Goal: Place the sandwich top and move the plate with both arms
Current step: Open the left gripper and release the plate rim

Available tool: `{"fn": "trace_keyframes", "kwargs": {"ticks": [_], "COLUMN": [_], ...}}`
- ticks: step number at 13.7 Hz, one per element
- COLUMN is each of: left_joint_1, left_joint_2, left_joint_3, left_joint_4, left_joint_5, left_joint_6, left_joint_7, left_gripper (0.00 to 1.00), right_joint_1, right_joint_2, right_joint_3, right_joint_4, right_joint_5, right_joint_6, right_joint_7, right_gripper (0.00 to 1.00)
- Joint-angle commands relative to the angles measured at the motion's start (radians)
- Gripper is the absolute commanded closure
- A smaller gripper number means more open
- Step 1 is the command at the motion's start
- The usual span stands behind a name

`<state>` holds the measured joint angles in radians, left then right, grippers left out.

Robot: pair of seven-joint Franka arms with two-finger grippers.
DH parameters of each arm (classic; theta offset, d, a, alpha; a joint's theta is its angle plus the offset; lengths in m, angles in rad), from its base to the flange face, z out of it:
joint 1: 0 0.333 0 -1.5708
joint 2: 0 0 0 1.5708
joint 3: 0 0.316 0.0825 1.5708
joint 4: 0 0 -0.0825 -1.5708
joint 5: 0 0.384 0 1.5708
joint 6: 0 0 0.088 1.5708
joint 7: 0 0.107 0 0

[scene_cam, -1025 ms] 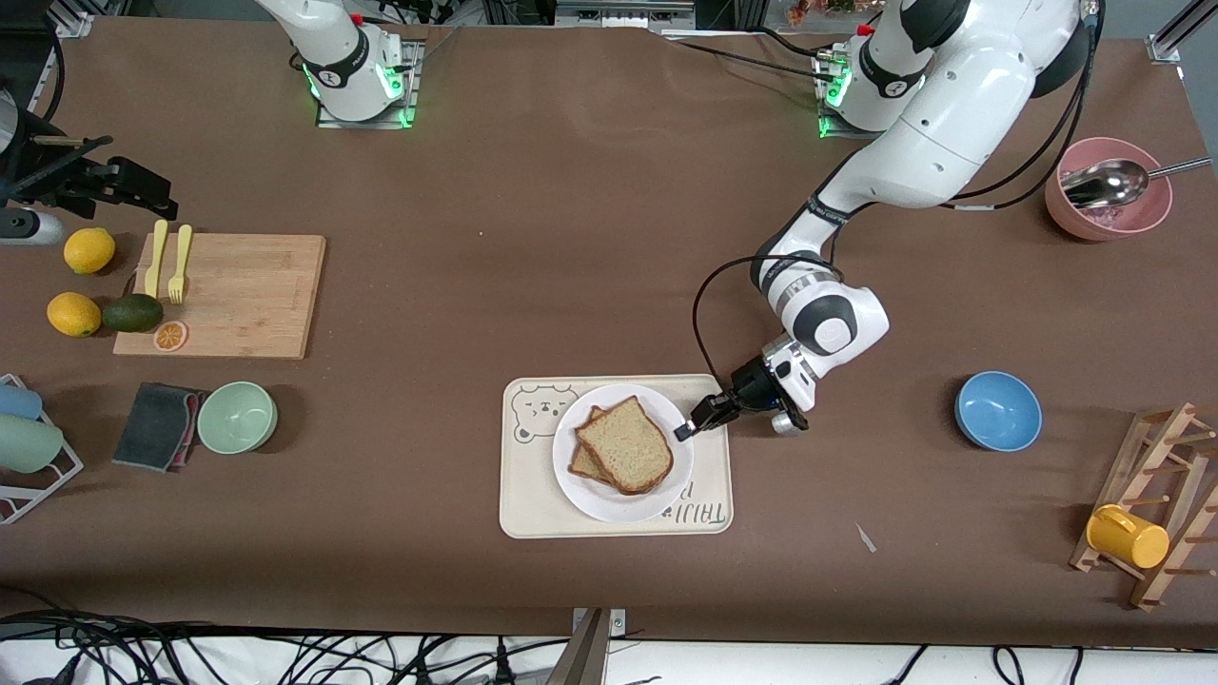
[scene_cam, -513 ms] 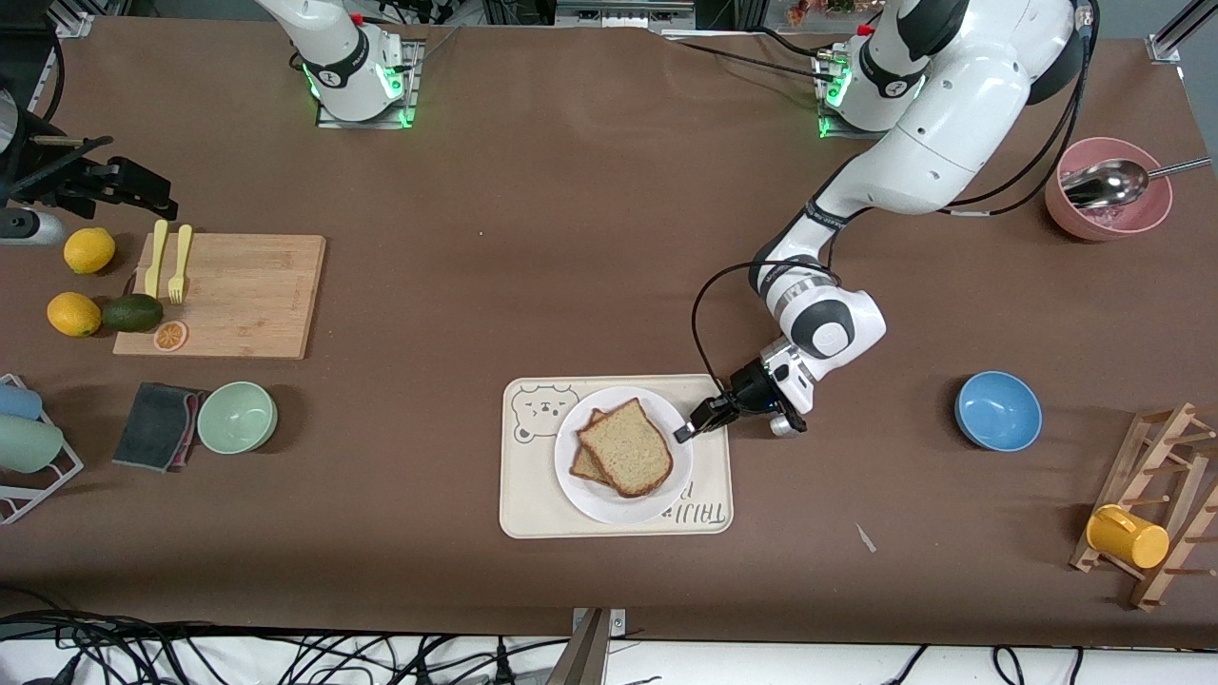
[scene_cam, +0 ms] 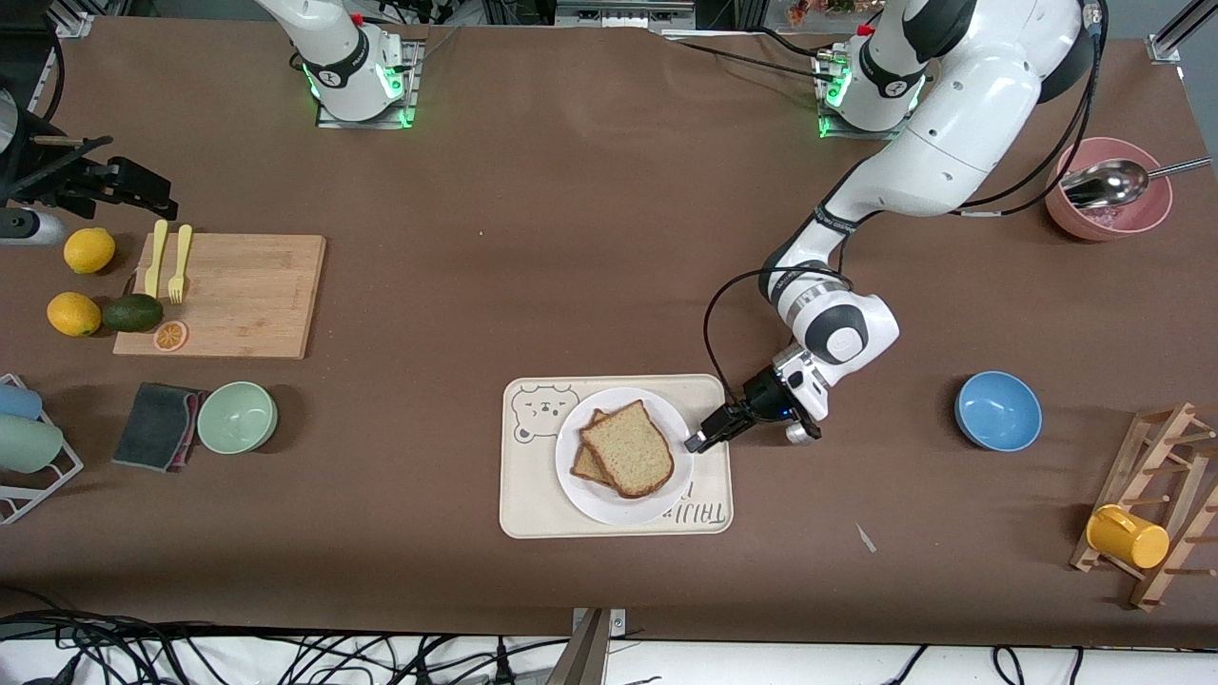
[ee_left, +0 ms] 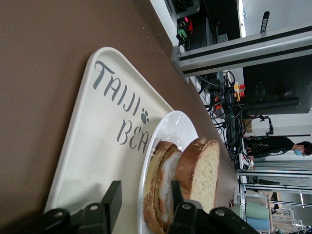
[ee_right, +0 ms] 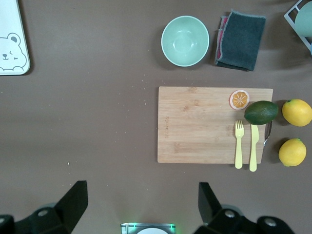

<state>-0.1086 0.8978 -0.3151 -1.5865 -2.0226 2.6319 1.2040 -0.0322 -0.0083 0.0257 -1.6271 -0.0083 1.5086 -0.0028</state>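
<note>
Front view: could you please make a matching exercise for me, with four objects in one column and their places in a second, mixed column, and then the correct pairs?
Objects:
1. sandwich top
2. metal spoon
3. yellow fork
4. yellow mug

Places:
A. in the pink bowl
B. on the wooden rack
C. on the white plate
D. on the cutting board

Pairs: 1-C, 2-A, 3-D, 4-B

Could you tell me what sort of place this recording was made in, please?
Most likely a robotics lab staged as a kitchen table: two arms bolted to a brown-covered table, loose cables along its edge, and props such as a sandwich on a plate and a cutting board.
</note>
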Motion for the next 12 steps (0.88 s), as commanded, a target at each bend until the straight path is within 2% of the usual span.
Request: {"fn": "trace_keyframes", "kwargs": {"ticks": [1, 4, 7, 12], "left_joint_1": [0.010, 0.017, 0.032, 0.116], "left_joint_2": [-0.059, -0.126, -0.215, -0.295], "left_joint_3": [-0.007, -0.006, -0.001, -0.004], "left_joint_4": [-0.039, -0.084, -0.153, -0.216], "left_joint_5": [0.015, 0.071, 0.220, 0.512], "left_joint_6": [0.008, 0.008, 0.008, -0.018], "left_joint_7": [-0.049, -0.134, -0.279, -0.489], "left_gripper": [0.47, 0.40, 0.28, 0.17], "right_joint_1": [-0.009, -0.009, -0.009, -0.009], "right_joint_2": [-0.006, -0.006, -0.006, -0.006], "right_joint_3": [0.010, 0.010, 0.010, 0.010], "right_joint_4": [0.009, 0.009, 0.009, 0.009], "right_joint_5": [-0.001, -0.001, -0.001, -0.001], "right_joint_6": [-0.002, -0.004, -0.004, -0.004], "right_joint_7": [0.010, 0.012, 0.010, 0.012], "right_gripper": [0.00, 0.00, 0.00, 0.00]}}
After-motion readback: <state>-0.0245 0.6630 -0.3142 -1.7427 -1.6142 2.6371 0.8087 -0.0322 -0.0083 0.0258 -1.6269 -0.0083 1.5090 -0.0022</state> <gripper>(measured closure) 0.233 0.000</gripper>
